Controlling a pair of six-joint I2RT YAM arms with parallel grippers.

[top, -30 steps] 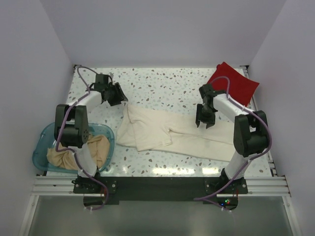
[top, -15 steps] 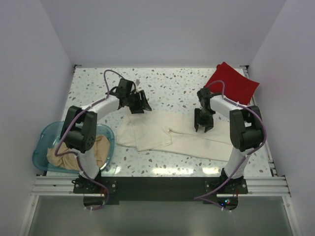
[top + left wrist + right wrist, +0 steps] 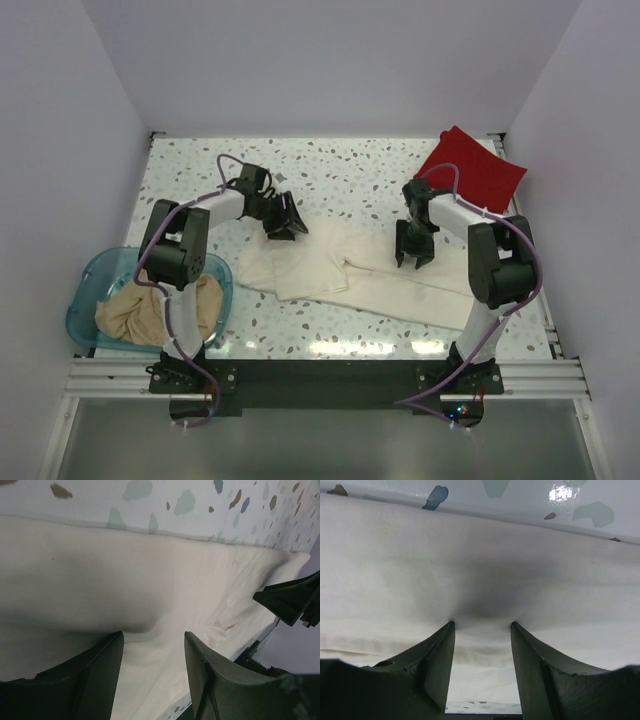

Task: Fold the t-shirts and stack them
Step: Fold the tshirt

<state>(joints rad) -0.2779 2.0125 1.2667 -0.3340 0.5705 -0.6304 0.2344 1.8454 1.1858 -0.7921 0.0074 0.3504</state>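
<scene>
A cream-white t-shirt (image 3: 350, 275) lies spread across the middle of the table, its left part folded over. My left gripper (image 3: 287, 222) hangs open over the shirt's far left edge; the left wrist view shows cream cloth (image 3: 150, 595) under and between its fingers (image 3: 100, 675). At the shirt's far right part my right gripper (image 3: 412, 255) is open, both fingertips (image 3: 447, 635) pressed down into the cloth (image 3: 480, 570), which dimples around them. A red t-shirt (image 3: 475, 170) lies folded at the back right corner. A tan-beige t-shirt (image 3: 160, 308) sits bunched in the tub.
A translucent blue plastic tub (image 3: 85, 290) stands at the table's near left, beside the left arm's base. White walls close in the table on three sides. Speckled tabletop (image 3: 340, 175) shows behind the cream shirt. The right gripper's black body (image 3: 290, 602) appears in the left wrist view.
My left gripper has swung from the far left of the table rightward to the cream shirt's far left edge. The right gripper has come slightly nearer, onto the cloth.
</scene>
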